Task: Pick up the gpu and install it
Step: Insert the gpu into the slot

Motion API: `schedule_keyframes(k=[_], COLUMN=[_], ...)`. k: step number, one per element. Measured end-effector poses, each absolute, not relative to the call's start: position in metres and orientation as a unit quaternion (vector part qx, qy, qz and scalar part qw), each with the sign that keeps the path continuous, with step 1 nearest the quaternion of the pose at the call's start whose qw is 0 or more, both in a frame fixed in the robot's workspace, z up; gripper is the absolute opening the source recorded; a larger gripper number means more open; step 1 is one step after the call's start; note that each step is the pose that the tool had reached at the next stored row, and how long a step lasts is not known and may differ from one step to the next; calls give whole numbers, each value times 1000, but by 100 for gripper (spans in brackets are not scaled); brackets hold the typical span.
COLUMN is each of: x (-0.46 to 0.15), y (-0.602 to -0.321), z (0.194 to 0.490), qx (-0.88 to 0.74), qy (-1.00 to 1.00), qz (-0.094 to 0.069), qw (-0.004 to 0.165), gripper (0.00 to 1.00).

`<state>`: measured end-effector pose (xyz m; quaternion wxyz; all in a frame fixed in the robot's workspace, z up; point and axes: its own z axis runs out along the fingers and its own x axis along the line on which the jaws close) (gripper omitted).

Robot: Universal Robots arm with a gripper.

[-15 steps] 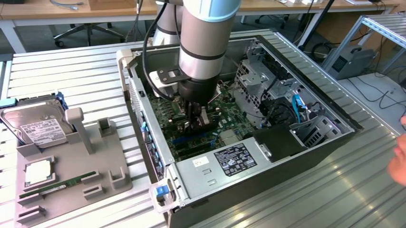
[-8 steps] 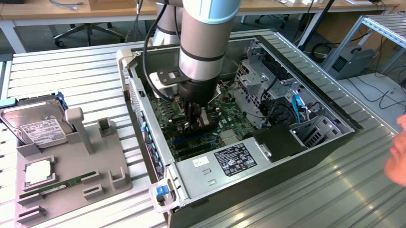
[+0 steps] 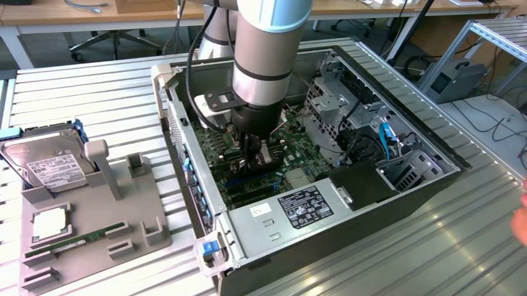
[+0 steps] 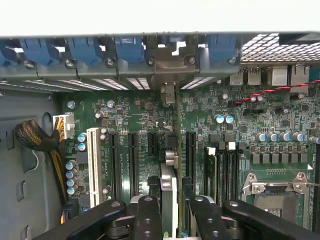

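Black two-finger hand nearest wrist cam, clenched on thin flat black gpu card w/ silvery bracket strip, held edge-on, upright. Card sits over green motherboard betw. black expansion slots; bracket end reaches toward rear slot openings w/ blue clips. Whether seated in slot: can't tell. Ext. view: arm reaches down into open grey PC case on slatted metal table. Grey parts tray, ext. view's left, carries silver hard drive w/ white label and narrow green memory stick.
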<state>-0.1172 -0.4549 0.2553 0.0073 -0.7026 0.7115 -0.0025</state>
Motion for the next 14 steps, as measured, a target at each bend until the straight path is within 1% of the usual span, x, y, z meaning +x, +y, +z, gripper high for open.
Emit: schedule_keyframes(k=[14], x=[-116], y=[-455], z=[252], qx=[-703], qy=[712], qz=[-3], qw=[7], gripper=[27])
